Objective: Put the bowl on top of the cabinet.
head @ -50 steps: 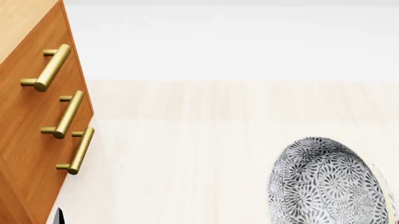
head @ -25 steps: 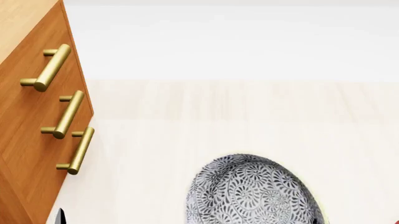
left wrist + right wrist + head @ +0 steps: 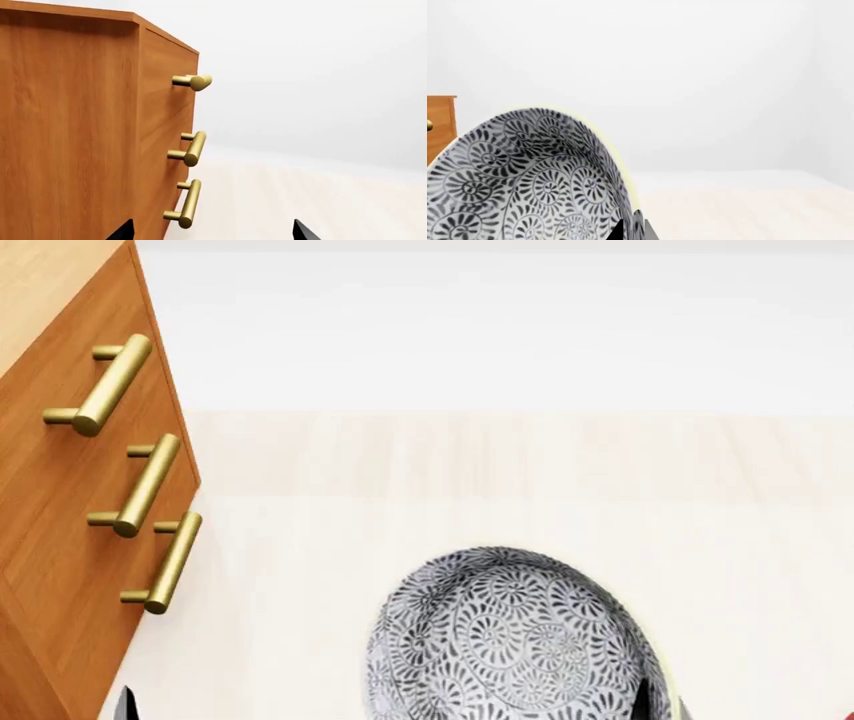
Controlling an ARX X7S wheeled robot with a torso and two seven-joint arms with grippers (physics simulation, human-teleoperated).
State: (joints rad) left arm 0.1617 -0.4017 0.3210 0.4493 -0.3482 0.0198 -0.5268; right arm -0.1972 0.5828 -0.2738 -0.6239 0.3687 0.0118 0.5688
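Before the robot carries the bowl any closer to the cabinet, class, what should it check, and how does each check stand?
1. Grip: right gripper pinches the bowl at its rim; ok.
2. Bowl level: tilted, its patterned inside faces the head camera; not ok.
3. Bowl clear of the cabinet: open floor between them; ok.
4. Left gripper: open, empty, facing the handles; ok.
5. Cabinet top free for the bowl: only its edge shows; cannot tell.

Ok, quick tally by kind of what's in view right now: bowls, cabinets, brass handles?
Bowl: 1
Cabinet: 1
Brass handles: 3
Total: 5
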